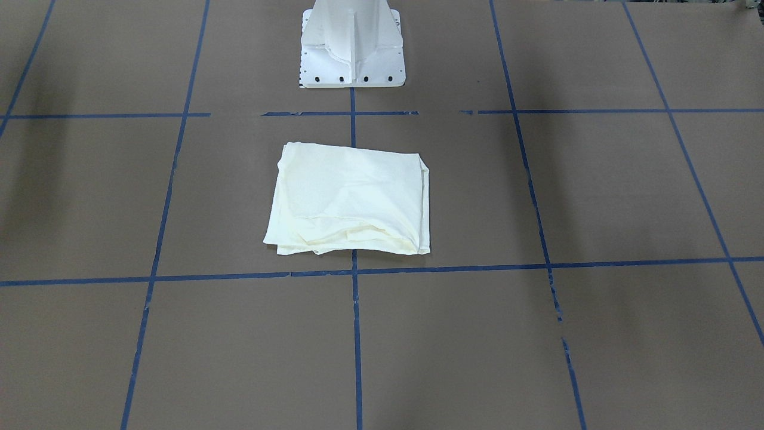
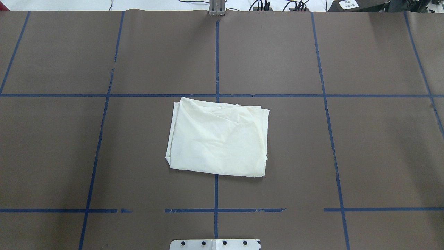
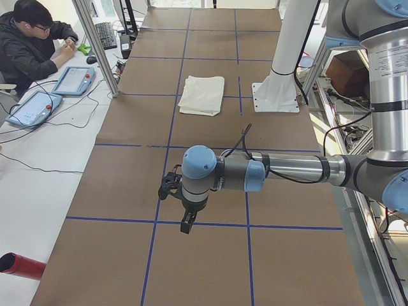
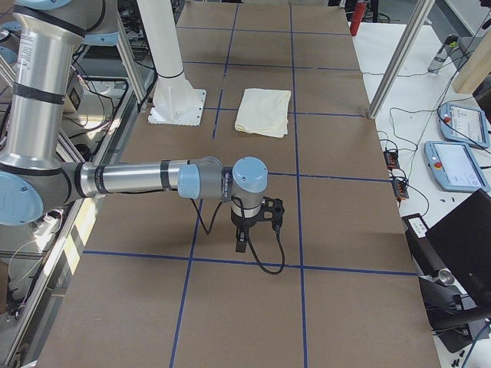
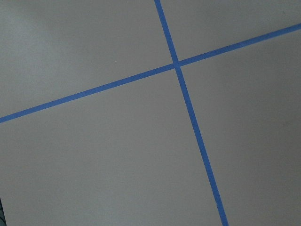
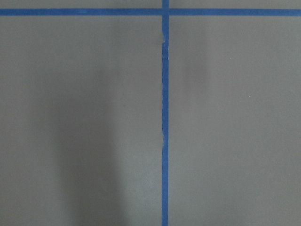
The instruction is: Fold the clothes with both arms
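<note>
Folded into a rough rectangle, plain cream side up: a T-shirt [image 2: 218, 140] lying flat at the middle of the worktop [image 2: 381, 146], well apart from both arms. Set across the centre strip of blue tape [image 2: 216, 194], inside one row of the taped grid, a little way out from the white pedestal base [image 2: 215, 244]. Smooth along the edge nearest the base, with stacked, slightly uneven layers along the opposite edge in the front-facing view [image 1: 349, 200]; a few soft creases across the top. Seen small from the left-end camera [image 3: 202, 95] and the right-end camera [image 4: 263, 112], just beside the pedestal. Stretched low and level over the brown paper toward the left end, the left arm [image 3: 293, 167], black jaws hanging down above a tape line; wide open, and nothing seen held. Mirrored toward the right end, the right arm [image 4: 146, 178], jaws likewise pointing down over the worktop, cable looped beside them; again wide open. From both wrist cameras, only brown surface and crossing tape lines [image 5: 178, 65]. Beyond the long edge, a seated operator [image 3: 32, 44] in a dark jacket with two teach pendants [image 3: 73, 80] in front of him.
</note>
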You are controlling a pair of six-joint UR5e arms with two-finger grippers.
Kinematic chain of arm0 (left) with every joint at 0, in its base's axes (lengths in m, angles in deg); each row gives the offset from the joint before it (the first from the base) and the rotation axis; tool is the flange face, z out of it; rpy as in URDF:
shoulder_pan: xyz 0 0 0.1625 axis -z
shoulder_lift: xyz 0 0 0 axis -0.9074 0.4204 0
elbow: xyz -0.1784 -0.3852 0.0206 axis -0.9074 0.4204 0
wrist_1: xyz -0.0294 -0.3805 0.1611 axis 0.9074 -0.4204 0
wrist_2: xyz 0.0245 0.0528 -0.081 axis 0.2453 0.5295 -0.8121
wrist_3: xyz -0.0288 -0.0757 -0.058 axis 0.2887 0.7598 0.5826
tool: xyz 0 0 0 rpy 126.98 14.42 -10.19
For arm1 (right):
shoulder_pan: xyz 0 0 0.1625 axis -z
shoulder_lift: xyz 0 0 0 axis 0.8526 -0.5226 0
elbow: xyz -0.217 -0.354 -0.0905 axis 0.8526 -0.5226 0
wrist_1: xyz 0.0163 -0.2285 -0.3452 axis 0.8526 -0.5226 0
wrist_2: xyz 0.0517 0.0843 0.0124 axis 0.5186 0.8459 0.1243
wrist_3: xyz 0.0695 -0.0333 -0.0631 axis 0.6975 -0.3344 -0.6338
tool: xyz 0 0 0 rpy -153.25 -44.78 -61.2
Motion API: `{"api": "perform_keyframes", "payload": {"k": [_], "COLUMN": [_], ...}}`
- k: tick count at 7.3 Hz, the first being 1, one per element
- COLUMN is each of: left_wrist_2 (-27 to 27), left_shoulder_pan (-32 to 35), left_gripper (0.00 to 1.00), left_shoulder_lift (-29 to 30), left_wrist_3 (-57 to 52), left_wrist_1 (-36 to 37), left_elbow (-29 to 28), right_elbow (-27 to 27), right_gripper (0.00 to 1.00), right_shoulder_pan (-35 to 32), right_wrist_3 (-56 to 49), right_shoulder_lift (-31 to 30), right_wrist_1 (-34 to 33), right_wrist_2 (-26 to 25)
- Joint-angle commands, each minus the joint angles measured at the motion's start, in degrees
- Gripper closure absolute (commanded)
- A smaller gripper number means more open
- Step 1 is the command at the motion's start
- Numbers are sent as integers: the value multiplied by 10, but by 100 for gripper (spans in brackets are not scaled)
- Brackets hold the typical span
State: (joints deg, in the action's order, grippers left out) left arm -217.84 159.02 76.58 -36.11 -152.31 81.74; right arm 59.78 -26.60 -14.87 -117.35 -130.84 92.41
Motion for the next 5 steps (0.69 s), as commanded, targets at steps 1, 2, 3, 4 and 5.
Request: {"api": "perform_keyframes", "payload": {"k": [1,2,3,4,5], "left_wrist_2": [-23,-46,-46,-46,-45], "left_shoulder_pan": [0,0,-1,-1,-1], "left_gripper": [0,0,0,0,0], "left_shoulder_lift": [-1,-1,0,-1,-1], "left_wrist_3": [5,16,45,50,49], "left_wrist_1": [2,5,5,5,3], "left_elbow": [-6,-4,-6,-5,-6], "right_elbow": [-1,1,1,1,1], "right_gripper": [0,0,0,0,0], "right_shoulder_pan": [-2,-2,-3,-3,-3], "right_wrist_3": [-16,-10,-9,-9,-9], "right_shoulder_lift": [-36,-33,-31,-30,-31], "right_wrist_1": [60,66,65,63,62], "right_wrist_2": [0,0,0,0,0]}}
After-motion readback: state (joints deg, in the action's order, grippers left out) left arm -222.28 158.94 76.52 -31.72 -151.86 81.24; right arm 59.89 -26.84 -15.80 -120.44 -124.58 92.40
